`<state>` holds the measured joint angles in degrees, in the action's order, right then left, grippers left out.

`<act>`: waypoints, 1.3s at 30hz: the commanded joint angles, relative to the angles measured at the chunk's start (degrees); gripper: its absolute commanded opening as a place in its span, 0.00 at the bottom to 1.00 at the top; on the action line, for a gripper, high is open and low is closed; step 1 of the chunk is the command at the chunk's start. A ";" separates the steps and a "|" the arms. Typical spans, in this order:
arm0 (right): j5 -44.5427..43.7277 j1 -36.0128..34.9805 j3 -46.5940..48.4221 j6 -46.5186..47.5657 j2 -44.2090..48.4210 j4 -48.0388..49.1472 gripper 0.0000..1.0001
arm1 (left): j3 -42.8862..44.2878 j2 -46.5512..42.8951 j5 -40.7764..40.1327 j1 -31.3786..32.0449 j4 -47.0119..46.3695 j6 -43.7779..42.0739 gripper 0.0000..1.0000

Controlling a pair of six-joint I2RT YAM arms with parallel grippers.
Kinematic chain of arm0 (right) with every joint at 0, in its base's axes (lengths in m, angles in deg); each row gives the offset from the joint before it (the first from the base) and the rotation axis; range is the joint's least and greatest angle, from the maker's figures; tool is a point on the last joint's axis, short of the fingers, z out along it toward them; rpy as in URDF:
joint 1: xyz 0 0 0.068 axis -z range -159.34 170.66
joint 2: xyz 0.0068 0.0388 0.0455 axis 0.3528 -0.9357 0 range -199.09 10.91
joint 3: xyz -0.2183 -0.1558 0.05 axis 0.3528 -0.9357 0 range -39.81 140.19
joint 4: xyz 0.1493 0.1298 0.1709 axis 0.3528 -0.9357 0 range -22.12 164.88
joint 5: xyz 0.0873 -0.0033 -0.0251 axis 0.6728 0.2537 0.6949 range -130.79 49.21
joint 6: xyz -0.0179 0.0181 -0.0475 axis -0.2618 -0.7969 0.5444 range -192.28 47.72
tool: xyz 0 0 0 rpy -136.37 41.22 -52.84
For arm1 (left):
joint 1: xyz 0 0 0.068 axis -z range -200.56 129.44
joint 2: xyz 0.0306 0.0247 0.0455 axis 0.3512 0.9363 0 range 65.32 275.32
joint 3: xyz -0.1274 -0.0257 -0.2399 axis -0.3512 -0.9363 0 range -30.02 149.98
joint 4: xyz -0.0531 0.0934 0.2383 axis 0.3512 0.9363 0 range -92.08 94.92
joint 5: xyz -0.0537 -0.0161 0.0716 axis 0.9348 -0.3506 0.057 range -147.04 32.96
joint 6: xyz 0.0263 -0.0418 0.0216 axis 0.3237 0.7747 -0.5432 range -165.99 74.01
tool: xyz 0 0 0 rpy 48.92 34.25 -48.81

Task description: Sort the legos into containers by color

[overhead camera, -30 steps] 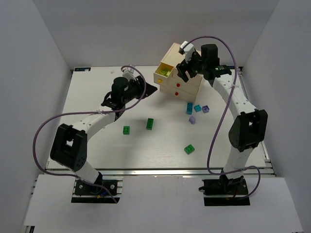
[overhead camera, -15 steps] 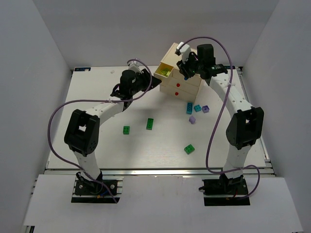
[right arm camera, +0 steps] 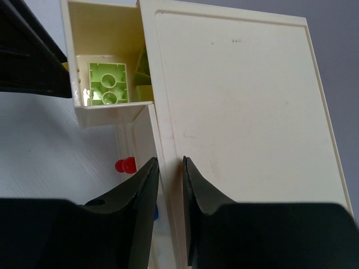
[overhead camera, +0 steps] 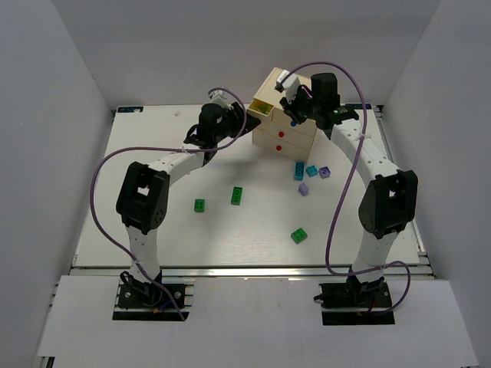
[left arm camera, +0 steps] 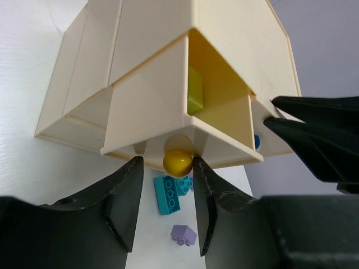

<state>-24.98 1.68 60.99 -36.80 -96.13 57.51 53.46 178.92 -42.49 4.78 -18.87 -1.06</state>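
Observation:
The cream chest (overhead camera: 285,92) stands at the back of the table. Its top drawer (left arm camera: 168,101) is partly out, with a lime-yellow lego (right arm camera: 107,83) inside. My left gripper (left arm camera: 167,168) is open around that drawer's yellow knob (left arm camera: 178,161); the right finger touches it and the left one stands off. My right gripper (right arm camera: 169,168) rests over the front edge of the chest's top, jaws close together; I cannot tell whether they pinch anything. Loose legos lie on the table: green ones (overhead camera: 237,195), teal ones (overhead camera: 299,171) and lilac ones (overhead camera: 324,172).
Red knobs mark the lower drawers. More green legos lie at the left (overhead camera: 199,205) and in front (overhead camera: 299,235). White walls close in the table's left, back and right sides.
My left gripper has swung right, up to the yellow knob, and the drawer sits further in. My right gripper has barely moved over the chest's top and its jaws have narrowed a lot.

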 commanded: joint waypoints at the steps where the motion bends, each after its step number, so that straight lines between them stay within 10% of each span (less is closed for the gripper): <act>1: 0.62 0.00 -2.44 -0.15 -0.09 -3.99 0.27 | 3.61 0.56 -1.10 0.23 -1.31 0.07 0.51; 17: 2.82 0.26 -5.08 0.11 1.05 -4.70 0.28 | 17.24 11.99 -1.01 0.23 -1.39 2.00 0.52; 26: 3.08 0.61 -7.45 -8.66 7.27 1.36 0.70 | 2.67 2.34 0.84 0.23 -10.53 1.05 0.61; 39: 3.07 5.00 -5.69 -17.55 10.63 -0.21 0.69 | -2.98 -1.46 8.21 3.22 -18.89 3.32 0.65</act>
<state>-23.82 4.91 54.17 -50.96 -86.63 59.30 48.04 178.07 -37.58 6.27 -35.64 1.26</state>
